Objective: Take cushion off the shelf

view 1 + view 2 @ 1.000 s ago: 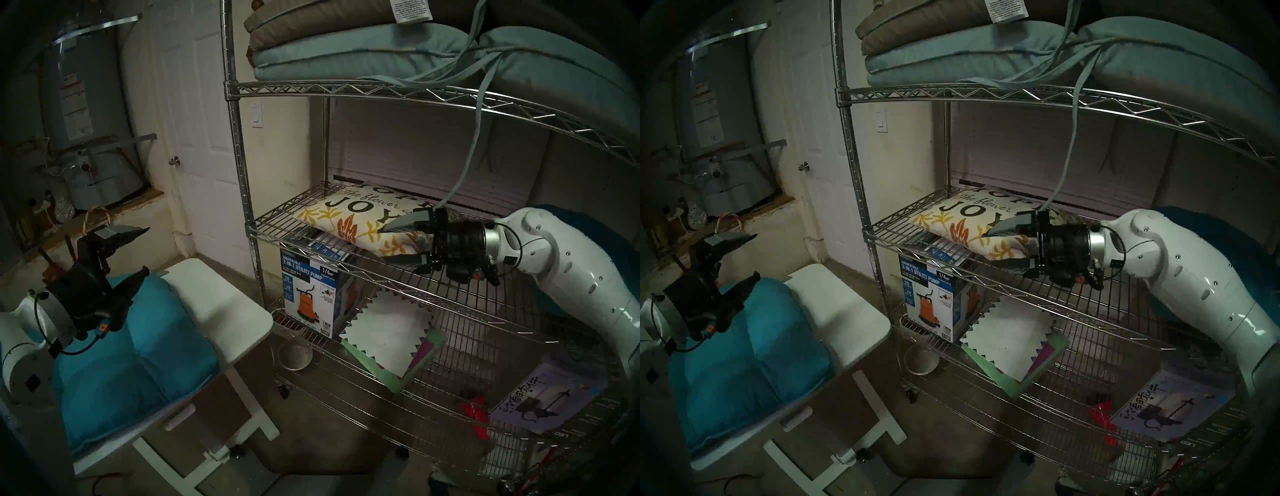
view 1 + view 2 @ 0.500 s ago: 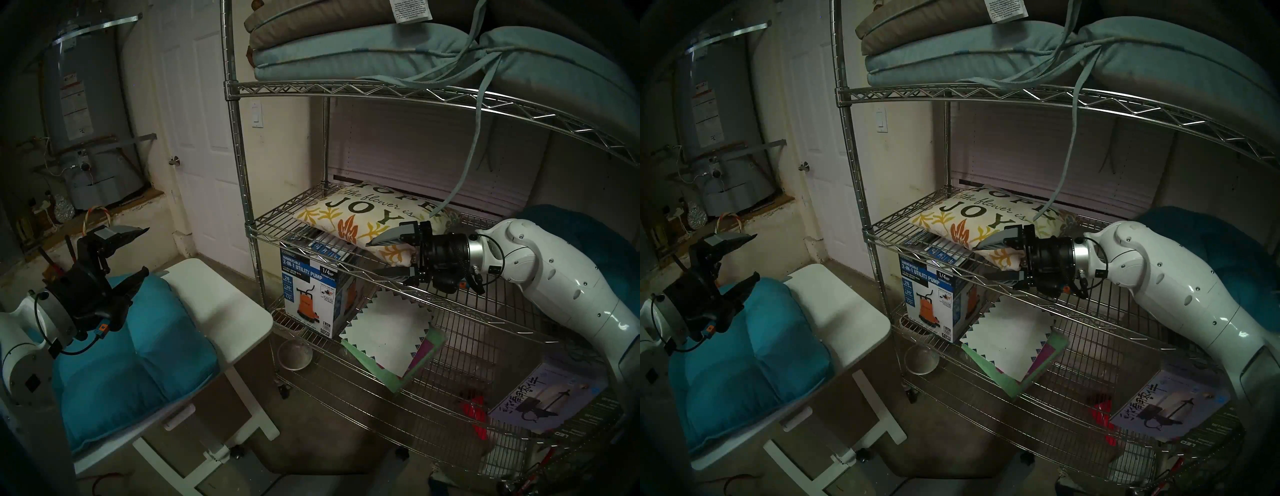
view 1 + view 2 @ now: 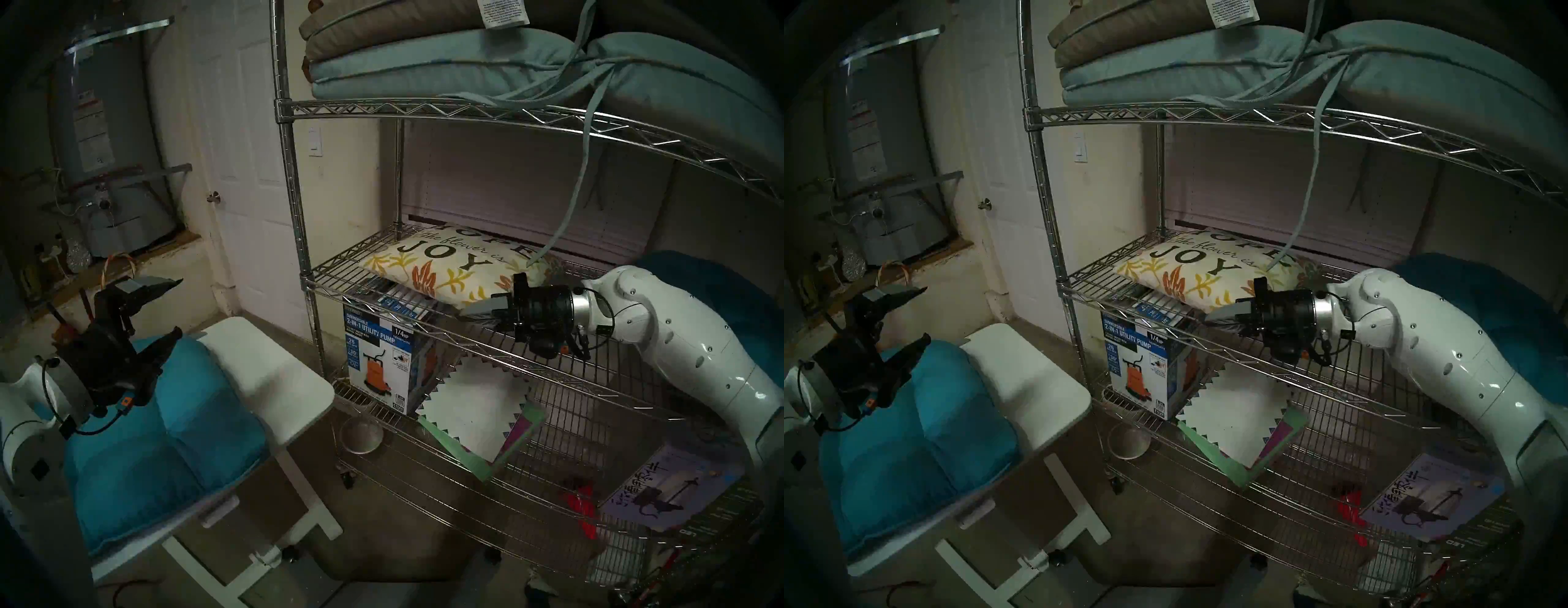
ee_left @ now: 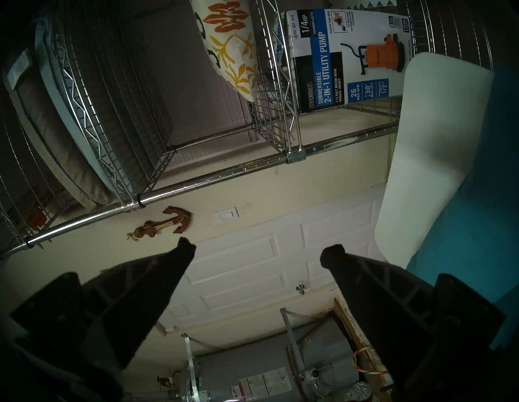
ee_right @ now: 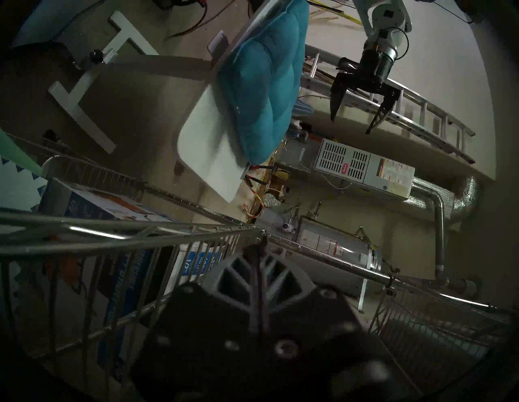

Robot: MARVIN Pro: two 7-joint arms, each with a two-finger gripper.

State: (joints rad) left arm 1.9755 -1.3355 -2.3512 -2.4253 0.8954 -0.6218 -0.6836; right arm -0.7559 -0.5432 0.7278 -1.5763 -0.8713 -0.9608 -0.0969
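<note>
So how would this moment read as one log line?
cushion: on shelf | right jaws: shut by its front edge, grip unclear | left jaws: open, empty

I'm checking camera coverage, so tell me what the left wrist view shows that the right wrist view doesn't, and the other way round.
Only the left wrist view shows the cream flower-print throw pillow, a brown anchor-shaped wall ornament and the white panelled door.

Only the right wrist view shows the whole open left pincer, a long aluminium ladder and the right pincer shut over the wire tier, with no fabric visible between its fingers.

Both show the chrome wire shelf rack, the blue-and-white utility pump box, the white table and the teal tufted seat cushion.
</note>
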